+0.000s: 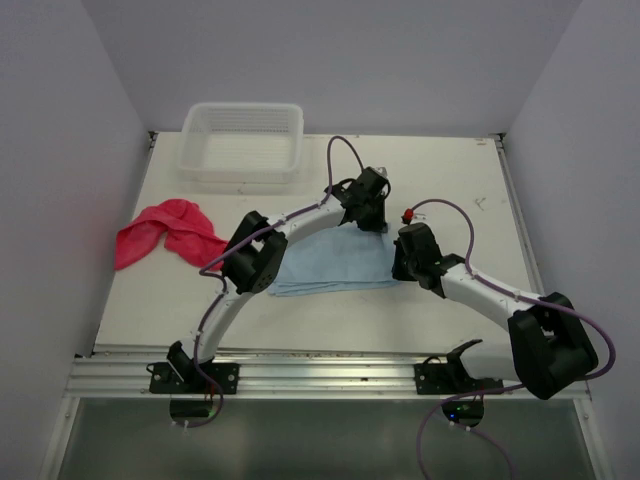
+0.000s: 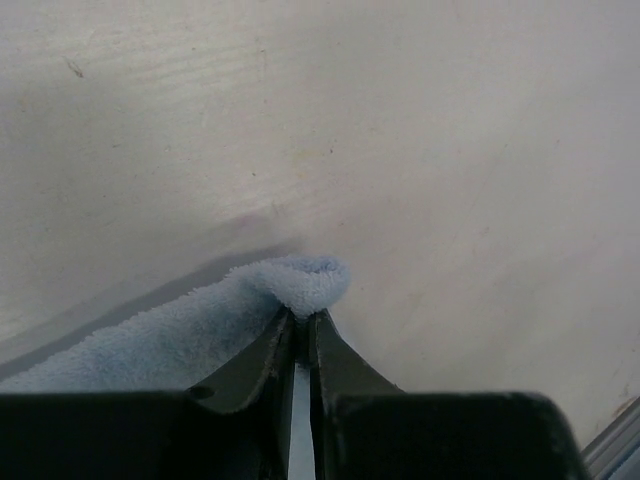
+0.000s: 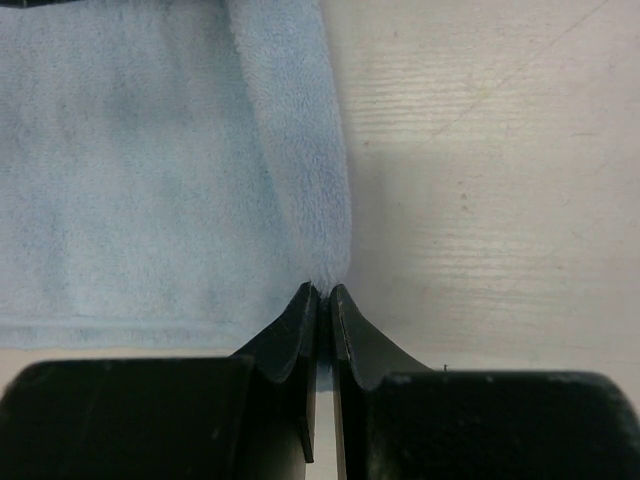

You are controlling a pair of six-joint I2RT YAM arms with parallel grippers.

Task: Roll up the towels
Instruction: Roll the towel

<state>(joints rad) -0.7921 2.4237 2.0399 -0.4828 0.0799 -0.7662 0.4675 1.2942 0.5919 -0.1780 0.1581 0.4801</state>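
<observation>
- the blue towel (image 1: 335,262) lies flat mid-table (image 1: 450,180), its long axis running left to right across the robot's front.
- the pink towel (image 1: 165,232) sits crumpled well off to the left, not yet rolled; the clear basket (image 1: 240,165) stands at the far left corner.
- the left gripper (image 2: 303,312) is at the blue towel's right end, on the far corner. its fingers are pressed nearly together, with a curled lip of the edge bunched at the tips.
- the right gripper (image 3: 325,288) is at the same short end, on the near corner. its fingers are pinched together on the hem, where the edge is already doubled over a little.
- what matters next: the whole towel stretches leftward from both sets of fingers (neither arm has cloth to its right), so the roll would likely travel right to left along the long axis.
- both ends need to turn evenly or the roll will skew.
- the left arm is nearer the pink towel.
</observation>
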